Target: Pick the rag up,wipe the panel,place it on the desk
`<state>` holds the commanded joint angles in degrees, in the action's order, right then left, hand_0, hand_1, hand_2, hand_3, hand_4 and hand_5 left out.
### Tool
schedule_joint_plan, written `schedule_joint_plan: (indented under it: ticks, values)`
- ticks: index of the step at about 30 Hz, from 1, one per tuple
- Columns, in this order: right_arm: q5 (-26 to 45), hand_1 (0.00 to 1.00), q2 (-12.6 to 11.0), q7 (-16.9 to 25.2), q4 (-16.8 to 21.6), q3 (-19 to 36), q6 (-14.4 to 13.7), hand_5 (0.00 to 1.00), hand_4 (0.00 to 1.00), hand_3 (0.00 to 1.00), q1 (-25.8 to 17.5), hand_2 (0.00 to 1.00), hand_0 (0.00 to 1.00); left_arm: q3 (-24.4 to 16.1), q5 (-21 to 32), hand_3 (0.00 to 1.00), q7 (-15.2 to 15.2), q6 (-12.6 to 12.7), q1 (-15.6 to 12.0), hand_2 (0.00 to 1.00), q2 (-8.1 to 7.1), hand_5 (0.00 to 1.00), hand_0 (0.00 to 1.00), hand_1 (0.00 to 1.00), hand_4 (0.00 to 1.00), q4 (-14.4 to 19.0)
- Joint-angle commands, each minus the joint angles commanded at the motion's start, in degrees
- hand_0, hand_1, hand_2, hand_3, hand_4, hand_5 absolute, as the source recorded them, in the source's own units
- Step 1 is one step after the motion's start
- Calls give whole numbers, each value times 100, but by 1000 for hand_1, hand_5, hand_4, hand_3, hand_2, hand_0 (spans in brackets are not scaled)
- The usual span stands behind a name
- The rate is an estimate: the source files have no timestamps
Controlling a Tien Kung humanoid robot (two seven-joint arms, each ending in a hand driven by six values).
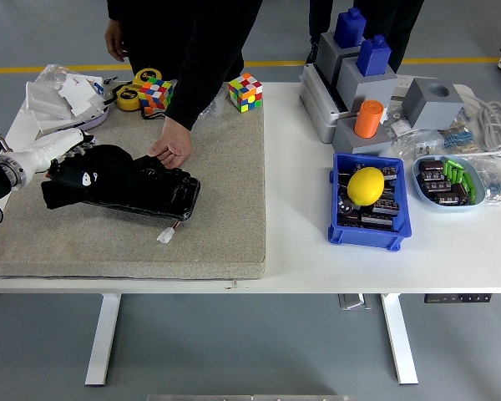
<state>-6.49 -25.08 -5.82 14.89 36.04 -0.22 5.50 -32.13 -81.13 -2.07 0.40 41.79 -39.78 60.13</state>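
Left hand (57, 149) grips black rag (88, 173) at panel's (159, 195) left end, near mat's (225, 192) left edge; person's hand (172, 150) pins panel's far edge

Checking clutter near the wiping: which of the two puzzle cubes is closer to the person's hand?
The multicoloured puzzle cube beside the yellow tape rolls; the other cube sits farther right.
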Motion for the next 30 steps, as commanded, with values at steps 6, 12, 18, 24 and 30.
schedule_joint_plan:
  ticks: [6,12,18,24,30]
  values:
    - [-5,688,16,-7,-10,19,2,503,998,586,-11,681,726,-235,-42,570,8,-1,-61,555,-169,2,358,459,493,-51]
    - [-14,688,12,-4,-6,36,-3,503,998,586,-12,681,726,-414,-78,569,27,-2,-83,555,-322,2,358,459,493,-143]
    - [-58,688,26,0,17,57,-2,503,998,586,-7,681,725,-394,-27,569,53,6,-95,554,-297,2,358,459,493,-267]
    - [-251,688,40,12,107,219,-11,503,998,586,-24,681,726,-242,98,569,62,20,-113,554,-142,2,356,458,493,-297]
    - [-498,688,31,40,237,412,-34,503,998,586,-20,682,726,-118,140,570,48,17,-90,554,-13,2,356,459,495,-287]
